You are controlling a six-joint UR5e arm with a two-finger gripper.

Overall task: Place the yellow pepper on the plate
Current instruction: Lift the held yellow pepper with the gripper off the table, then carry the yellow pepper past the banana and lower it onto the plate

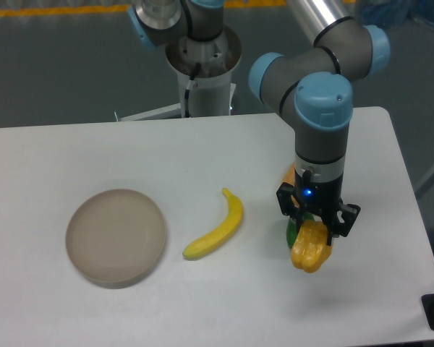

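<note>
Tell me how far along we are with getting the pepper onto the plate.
The grab looks done: the gripper is shut on the yellow pepper, right of the banana. The carry is left: the plate sits bare at the table's left.

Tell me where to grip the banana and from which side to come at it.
Grip the banana across its thick middle, coming straight down from above. It lies flat on the table, curved, running from its upper tip near the centre down toward the plate. Set the jaws across its narrow width; both tips taper and would likely slip. Nothing touches it, so both sides look free.
</note>
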